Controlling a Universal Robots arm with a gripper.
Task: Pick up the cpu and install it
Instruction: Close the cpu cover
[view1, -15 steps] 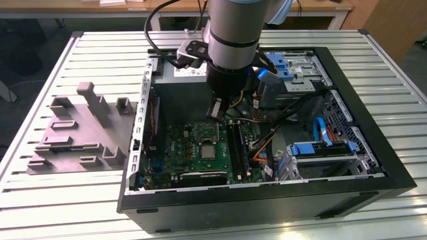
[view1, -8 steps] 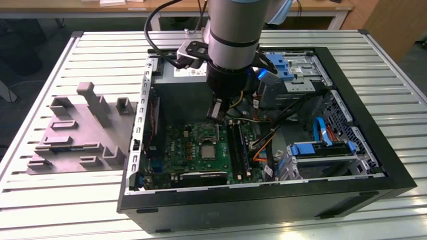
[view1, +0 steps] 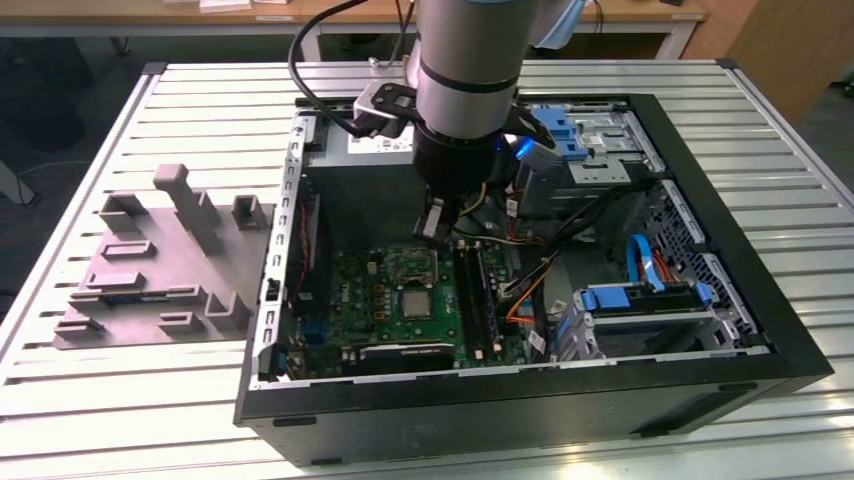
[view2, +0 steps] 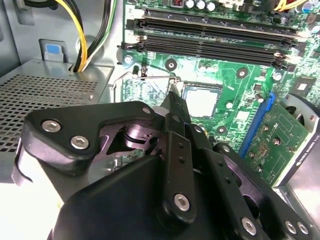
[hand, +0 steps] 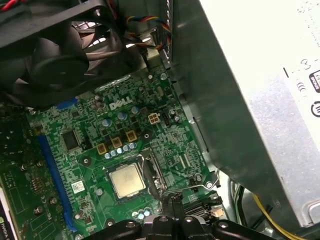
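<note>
Cpu (hand: 127, 180) seated in socket (hand: 145, 172); claw (view2: 174, 96) above, fingers together, empty. Risk: a descending fingertip could nick the socket frame.

Your robot arm (view1: 463, 60) is a fat silver tube with a black band. Its gripper (view2: 172, 102) is black, with shiny round screws (view2: 181, 201).

The cpu (hand: 127, 180) is showing a smooth, pale, shiny metal top. The gripper (view2: 172, 100) is looking like matt black metal with shiny silver screws, and the green board (hand: 90, 150) is looking bumpy. The grey tray (view1: 147, 280) is looking like dull plastic, sitting on a ridged metal table (view1: 134, 400).
</note>
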